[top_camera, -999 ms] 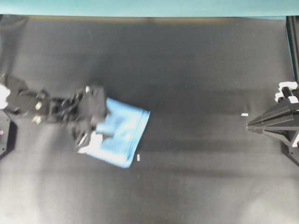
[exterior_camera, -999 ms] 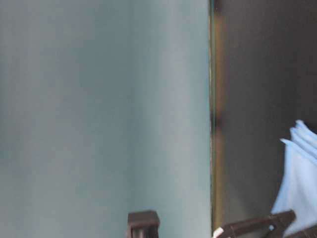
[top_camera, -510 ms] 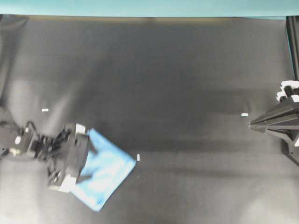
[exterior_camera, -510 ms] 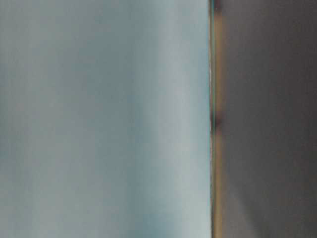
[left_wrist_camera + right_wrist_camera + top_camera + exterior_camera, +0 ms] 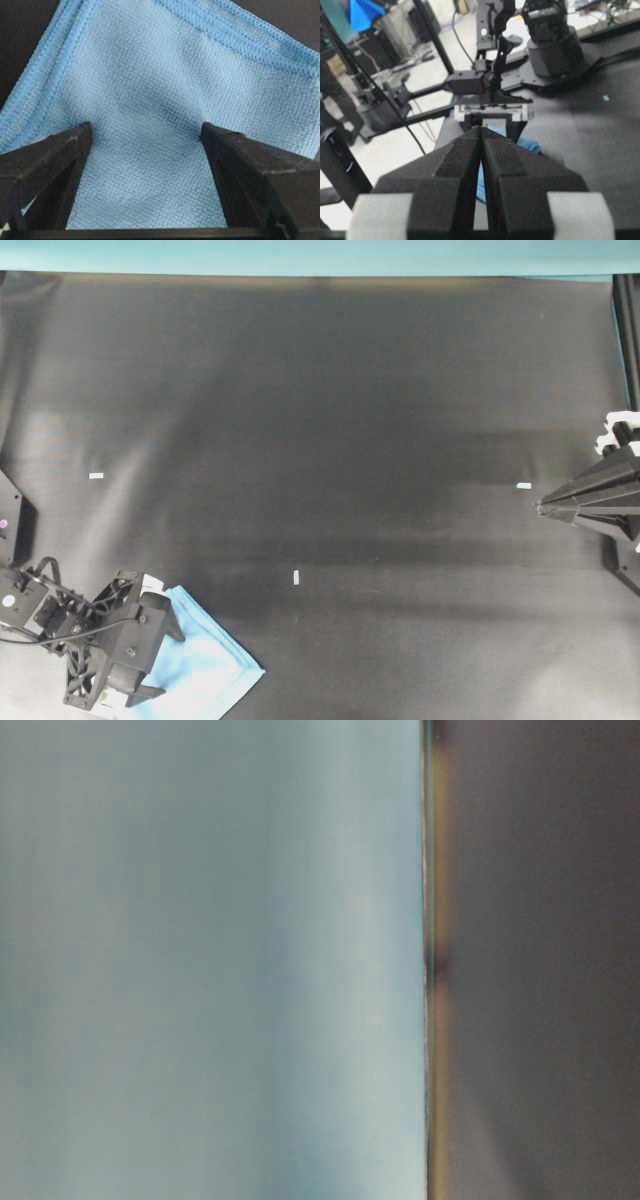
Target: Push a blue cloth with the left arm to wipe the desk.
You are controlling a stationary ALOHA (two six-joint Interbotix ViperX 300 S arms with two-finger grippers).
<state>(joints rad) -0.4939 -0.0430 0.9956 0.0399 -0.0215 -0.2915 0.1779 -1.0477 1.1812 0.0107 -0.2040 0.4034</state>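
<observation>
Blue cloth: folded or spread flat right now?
Folded. The blue cloth shows stacked stitched hems at its upper edge, under the open left gripper.

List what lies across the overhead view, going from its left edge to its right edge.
left gripper → blue cloth → white tape mark near the middle → white tape mark at the right → right gripper
</observation>
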